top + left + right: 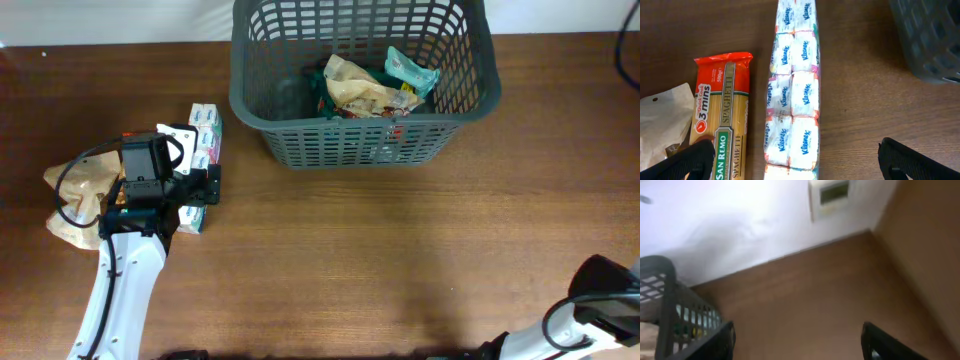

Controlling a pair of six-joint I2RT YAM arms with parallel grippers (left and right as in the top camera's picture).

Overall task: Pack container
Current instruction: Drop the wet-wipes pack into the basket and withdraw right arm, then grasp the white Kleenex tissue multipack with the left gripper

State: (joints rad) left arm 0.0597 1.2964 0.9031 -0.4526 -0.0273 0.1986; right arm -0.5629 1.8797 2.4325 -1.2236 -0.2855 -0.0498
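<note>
The dark grey lattice container stands at the back middle of the table, with a tan paper bag and a teal packet inside. A long Kleenex tissue multipack lies on the table at the left, also seen from overhead. My left gripper is open above it, one finger over a San Remo spaghetti pack, the other over bare wood. My right gripper is open and empty at the front right, facing bare table and the wall.
A crumpled brown paper bag lies at the far left beside the left arm; it also shows in the left wrist view. The container's corner shows at that view's upper right.
</note>
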